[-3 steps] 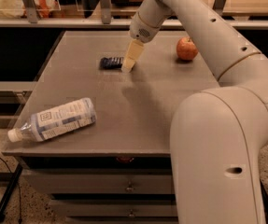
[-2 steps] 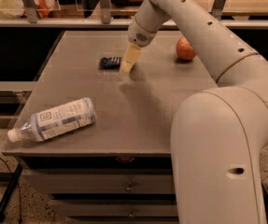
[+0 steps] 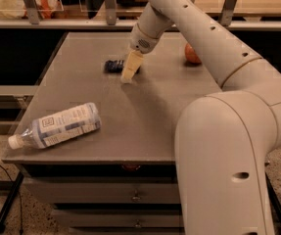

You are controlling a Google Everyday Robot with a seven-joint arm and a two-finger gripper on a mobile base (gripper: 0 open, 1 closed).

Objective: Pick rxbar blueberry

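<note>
At the far left, beyond the table, an orange and white bag (image 3: pixel 41 5) sits behind a rail with upright posts. On the near left part of the grey table (image 3: pixel 154 116) a clear plastic water bottle (image 3: pixel 57 125) lies on its side, its white label facing up and its white cap pointing left, toward the table's left edge. The bottle lies close to the near edge and well apart from everything else on the surface. Farther back, and a little left of the middle, the rxbar blueberry (image 3: pixel 111 65) lies flat on the tabletop, a small dark navy bar; its right end is partly covered in this view. Over its right half is the gripper (image 3: pixel 128 75), pale yellow and pointing steeply down, with its tip at or very near the tabletop. Whether the gripper is released or clenched cannot be told from this view, nor whether it touches the bar; the bar looks to be resting on the table. From the gripper the white arm (image 3: pixel 213 58) rises to the right and then sweeps toward the near right, where its thick lower section fills much of the view. A round orange-red fruit (image 3: pixel 192 54) sits on the far right part of the table, partly hidden behind the arm. Under the tabletop, drawer fronts (image 3: pixel 105 195) with small handles face the near side.
</note>
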